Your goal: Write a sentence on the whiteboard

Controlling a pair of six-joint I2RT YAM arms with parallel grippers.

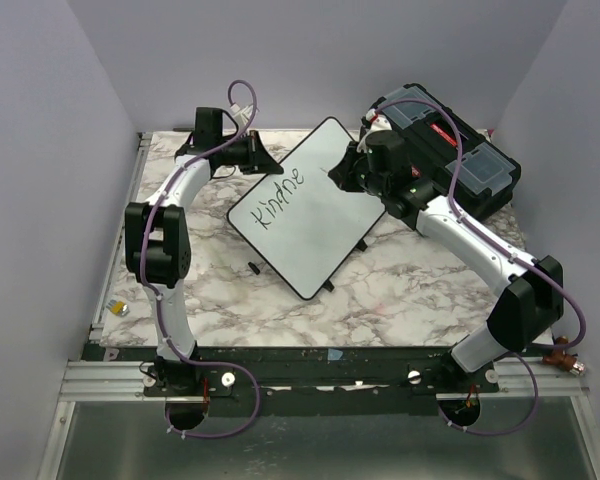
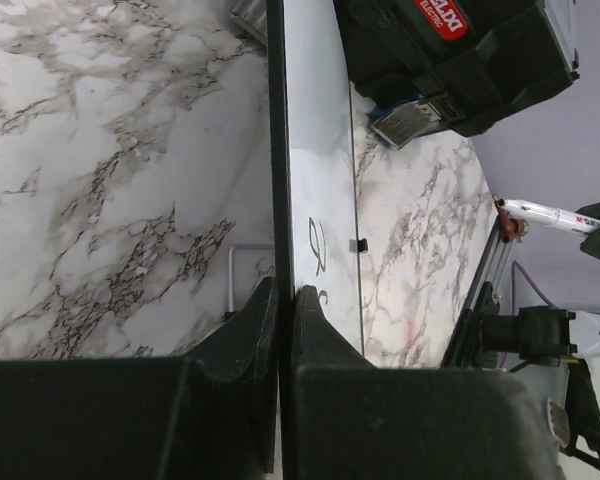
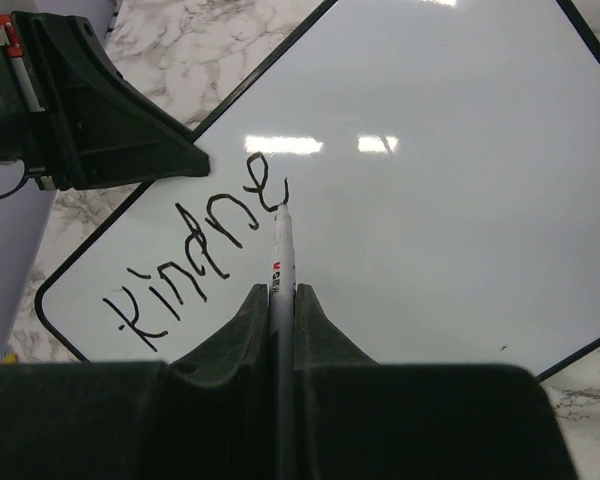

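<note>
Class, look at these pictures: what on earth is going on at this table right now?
The right gripper is shut on a marker, its tip at the end of the lettering on the whiteboard, which reads "kindne" so far. The left gripper is clamped on the whiteboard's edge. A black toolbox sits at the far right of the table.
</note>
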